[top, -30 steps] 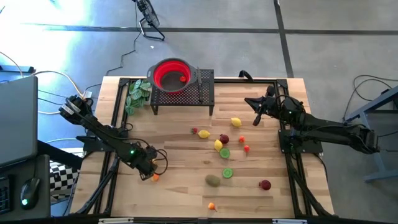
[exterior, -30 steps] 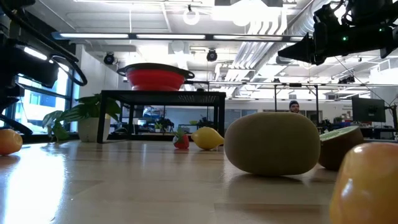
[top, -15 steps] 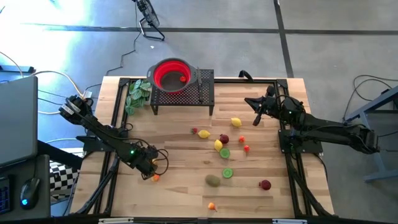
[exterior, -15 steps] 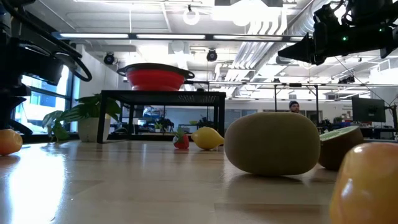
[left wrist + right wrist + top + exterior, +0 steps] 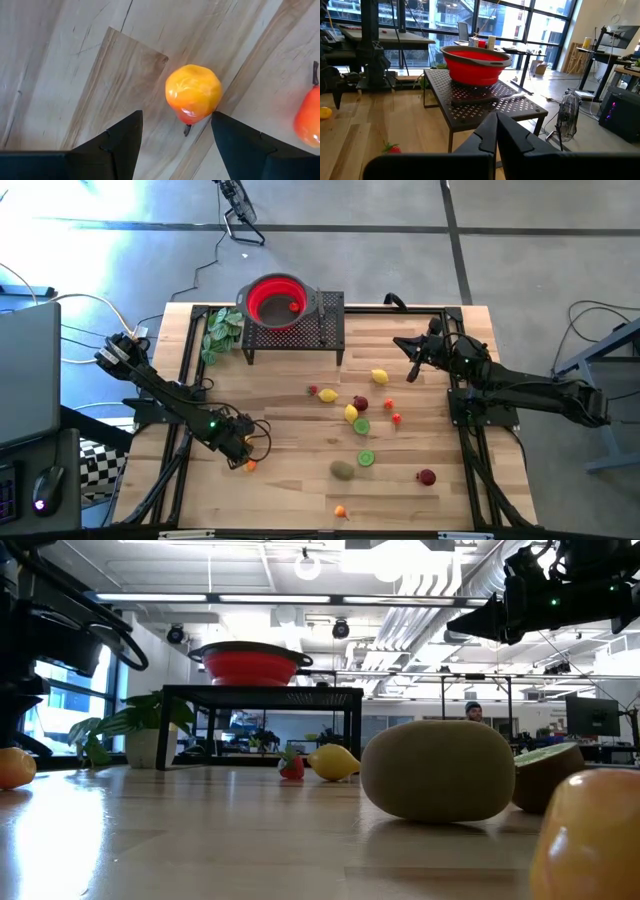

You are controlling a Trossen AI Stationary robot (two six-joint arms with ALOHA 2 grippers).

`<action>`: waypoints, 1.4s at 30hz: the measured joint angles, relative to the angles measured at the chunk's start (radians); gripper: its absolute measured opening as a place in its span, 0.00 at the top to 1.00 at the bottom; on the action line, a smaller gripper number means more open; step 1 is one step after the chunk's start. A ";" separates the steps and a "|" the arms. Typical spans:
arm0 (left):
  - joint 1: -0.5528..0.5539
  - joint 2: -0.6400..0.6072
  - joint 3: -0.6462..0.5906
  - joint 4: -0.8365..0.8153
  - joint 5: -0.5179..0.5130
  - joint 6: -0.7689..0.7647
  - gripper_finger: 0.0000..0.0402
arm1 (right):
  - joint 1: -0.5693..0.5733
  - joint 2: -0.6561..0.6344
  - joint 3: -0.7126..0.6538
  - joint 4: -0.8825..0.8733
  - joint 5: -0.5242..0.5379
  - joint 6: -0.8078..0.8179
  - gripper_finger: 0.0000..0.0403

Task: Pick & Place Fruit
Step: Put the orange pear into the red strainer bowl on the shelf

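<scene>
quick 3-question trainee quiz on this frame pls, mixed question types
1. True or false: the left gripper is open above an orange fruit lying on the table.
2. What sits on the black perforated stand? A) a blue bucket B) a red bowl C) a glass jar
3. Fill in: the right gripper has its fingers ____.

Key: 1 true. 2 B. 3 shut, closed on nothing, up over the table's far right part, facing the stand.
</scene>
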 joint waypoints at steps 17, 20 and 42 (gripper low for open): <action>0.000 0.000 0.000 0.010 0.019 0.000 0.63 | 0.000 0.000 0.000 0.000 0.000 0.000 0.99; 0.000 0.000 0.000 0.012 0.019 0.000 0.70 | 0.000 0.000 0.000 0.000 0.000 0.000 0.99; 0.000 0.000 0.000 0.035 0.041 0.022 0.92 | 0.000 0.000 0.000 0.000 0.000 0.000 0.99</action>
